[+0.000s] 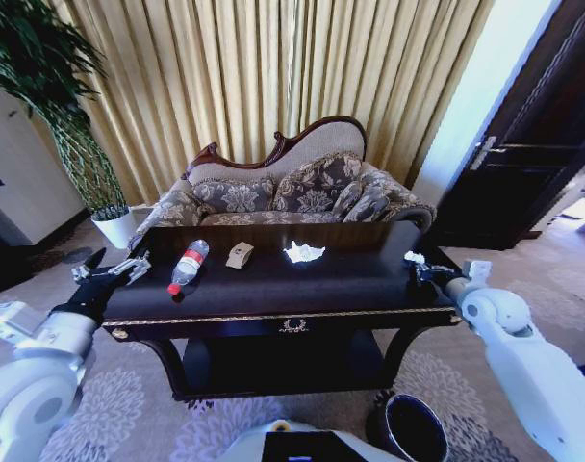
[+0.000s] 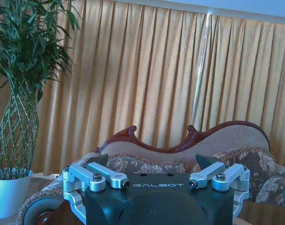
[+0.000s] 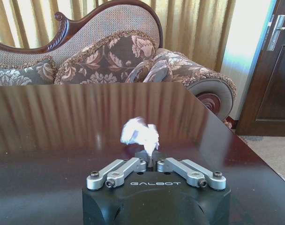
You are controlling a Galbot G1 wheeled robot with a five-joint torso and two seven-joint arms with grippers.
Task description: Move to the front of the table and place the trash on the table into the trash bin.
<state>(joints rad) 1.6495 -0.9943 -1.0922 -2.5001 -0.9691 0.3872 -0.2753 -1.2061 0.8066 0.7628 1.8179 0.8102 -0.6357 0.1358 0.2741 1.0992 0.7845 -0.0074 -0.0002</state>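
Note:
On the dark table (image 1: 350, 289) lie a clear bottle (image 1: 188, 267) with a red cap, a tan paper scrap (image 1: 240, 255) and a crumpled white tissue (image 1: 304, 253). My right gripper (image 1: 417, 266) hovers over the table's right end, shut on a small wad of white tissue (image 3: 140, 135) just above the tabletop (image 3: 63, 122). At the table's left end my left gripper (image 1: 112, 272) stands open with nothing in it, left of the bottle; its spread fingers (image 2: 103, 161) point at the sofa. The dark round trash bin (image 1: 413, 428) stands on the carpet below the table's front right corner.
A patterned sofa (image 1: 292, 192) with cushions stands right behind the table, with gold curtains behind it. A potted plant in a white pot (image 1: 114, 228) is at the left, a dark door (image 1: 543, 144) at the right. The table has a lower shelf (image 1: 283, 361).

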